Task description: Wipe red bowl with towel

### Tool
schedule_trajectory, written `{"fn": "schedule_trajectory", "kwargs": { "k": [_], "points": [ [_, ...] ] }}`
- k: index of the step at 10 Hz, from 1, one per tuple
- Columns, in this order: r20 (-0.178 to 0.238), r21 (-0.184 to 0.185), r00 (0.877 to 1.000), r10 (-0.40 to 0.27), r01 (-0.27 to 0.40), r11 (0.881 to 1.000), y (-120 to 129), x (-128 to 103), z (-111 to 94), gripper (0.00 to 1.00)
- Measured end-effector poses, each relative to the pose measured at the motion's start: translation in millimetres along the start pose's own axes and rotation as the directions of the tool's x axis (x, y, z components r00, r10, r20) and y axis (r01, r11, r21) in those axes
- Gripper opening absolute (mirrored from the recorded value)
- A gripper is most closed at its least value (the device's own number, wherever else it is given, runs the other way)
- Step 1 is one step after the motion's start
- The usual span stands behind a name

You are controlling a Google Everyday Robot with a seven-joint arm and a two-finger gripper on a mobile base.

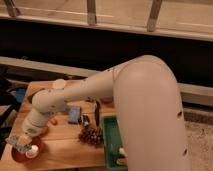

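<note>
Wiping step: gripper (23,142) clamped on wrinkled pale grey-blue towel (15,140), low over shallow red-orange bowl (18,156); next calls for sweeping its inside.

No lettering, label, brand mark, number or sign can be read on anything here. The pincer (23,142) is at the lower left, just above the red bowl (15,156) near the left front corner of the bench (60,147), its fingers closed on the towel (15,140). None of these carries any mark that can be made out, and neither does the white arm (145,110).
</note>
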Motion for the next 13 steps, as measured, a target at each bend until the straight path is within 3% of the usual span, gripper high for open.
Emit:
{"fn": "schedule_trajectory", "kwargs": {
  "k": [4,7,10,13],
  "points": [
    [-0.039,-0.02,0.997,0.073,-0.074,0.997,-21,35,26,0.0],
    [-0.087,-0.022,0.982,0.168,-0.171,0.985,-33,66,35,0.0],
    [-0.111,0.039,0.967,0.231,-0.228,0.973,-46,85,27,0.0],
    [-0.105,0.086,0.979,0.176,-0.168,0.982,-61,62,22,0.0]
  ]
}}
